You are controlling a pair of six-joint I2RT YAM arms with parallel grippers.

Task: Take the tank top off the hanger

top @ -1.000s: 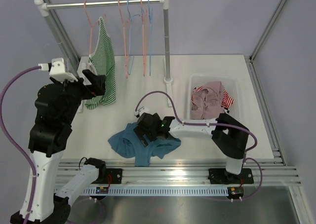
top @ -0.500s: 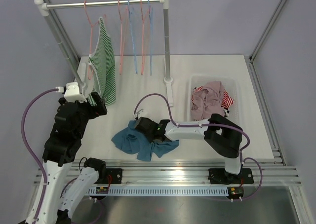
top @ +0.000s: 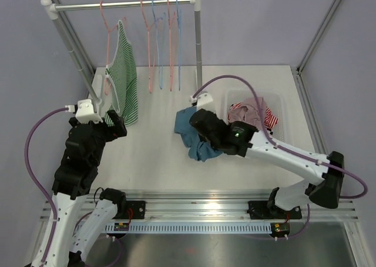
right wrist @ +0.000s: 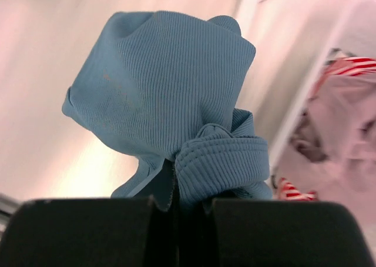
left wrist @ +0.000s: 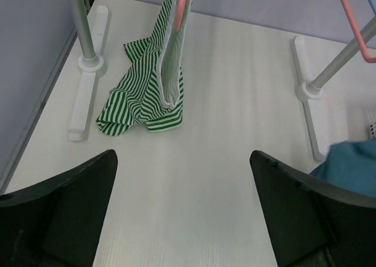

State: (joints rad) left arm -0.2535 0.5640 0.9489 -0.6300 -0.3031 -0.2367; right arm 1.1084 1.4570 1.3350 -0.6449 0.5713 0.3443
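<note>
A green-and-white striped tank top (top: 124, 79) hangs on a pink hanger (top: 107, 37) at the left end of the rack, its hem bunched on the table (left wrist: 141, 111). My left gripper (top: 111, 121) is open and empty just in front of it, with the tank top (left wrist: 158, 84) and hanger (left wrist: 182, 8) ahead of the fingers. My right gripper (top: 198, 126) is shut on a blue ribbed garment (top: 202, 150), holding it above the table beside the bin. In the right wrist view the blue garment (right wrist: 158, 84) bunches out of the shut jaws of the right gripper (right wrist: 179, 203).
Several empty pink and blue hangers (top: 161, 43) hang on the rack rail. The rack's right post (top: 198, 43) and foot (left wrist: 308, 96) stand mid-table. A clear bin (top: 277, 99) of pink and red-striped clothes sits at the right, its wall (right wrist: 305, 96) next to the blue garment.
The right gripper shut on the blue garment, lifted it off the front of the table and carried it back and right toward the bin. The left arm moved down in front of the tank top, then stayed still.
</note>
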